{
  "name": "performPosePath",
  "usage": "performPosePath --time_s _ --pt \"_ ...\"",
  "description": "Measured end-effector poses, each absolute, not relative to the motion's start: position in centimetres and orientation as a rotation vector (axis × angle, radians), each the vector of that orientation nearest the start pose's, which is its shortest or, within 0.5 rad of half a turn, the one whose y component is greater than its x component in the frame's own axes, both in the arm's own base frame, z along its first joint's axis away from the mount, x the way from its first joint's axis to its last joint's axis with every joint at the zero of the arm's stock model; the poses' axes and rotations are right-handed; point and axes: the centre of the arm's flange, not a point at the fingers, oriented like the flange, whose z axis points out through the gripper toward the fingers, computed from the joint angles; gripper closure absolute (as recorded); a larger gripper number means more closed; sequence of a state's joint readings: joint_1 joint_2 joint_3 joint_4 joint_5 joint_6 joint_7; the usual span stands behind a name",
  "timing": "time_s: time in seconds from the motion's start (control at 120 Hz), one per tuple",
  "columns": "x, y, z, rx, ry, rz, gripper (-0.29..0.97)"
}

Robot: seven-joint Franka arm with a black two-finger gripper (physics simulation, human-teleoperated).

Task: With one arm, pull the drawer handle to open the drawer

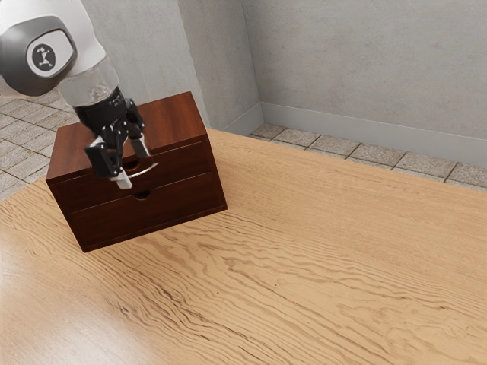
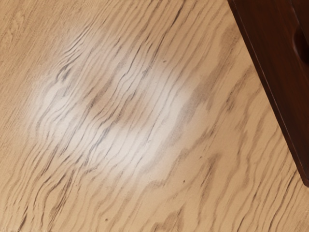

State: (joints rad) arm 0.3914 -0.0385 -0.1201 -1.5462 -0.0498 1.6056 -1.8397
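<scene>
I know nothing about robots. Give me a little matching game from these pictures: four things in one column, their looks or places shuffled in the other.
1. claw
2. drawer box
3. table
4. floor

A. grey tiles
B. pale wood with wavy grain
C. black, at the front of the upper drawer
D. dark reddish-brown wood

Pairs: 1-C, 2-D, 3-B, 4-A.

Not much to be read here, honestly. The only mark to be found is a small white emblem (image 1: pixel 42 56), printed on the round dark grey cap (image 1: pixel 19 46) at a joint of the white robot arm (image 1: pixel 87 46), up in the exterior view's left corner. A curvy figure inside a thin white ring is suggested, but no letters or numbers can be made out in it.
</scene>
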Motion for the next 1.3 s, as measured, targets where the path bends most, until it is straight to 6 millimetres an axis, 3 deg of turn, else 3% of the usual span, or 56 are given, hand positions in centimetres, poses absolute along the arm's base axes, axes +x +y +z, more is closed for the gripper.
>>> performPosePath --time_s 0.25,0.467,0.642,1.3 --pt "52.8 16.0 63.0 1.216 2.814 0.056 0.05" --pt "53.4 17.1 62.6 1.074 2.847 0.133 0.08" --pt "54.9 17.1 61.3 1.031 2.864 0.186 0.13" --pt "56.4 16.2 60.8 0.983 2.841 0.33 0.21"
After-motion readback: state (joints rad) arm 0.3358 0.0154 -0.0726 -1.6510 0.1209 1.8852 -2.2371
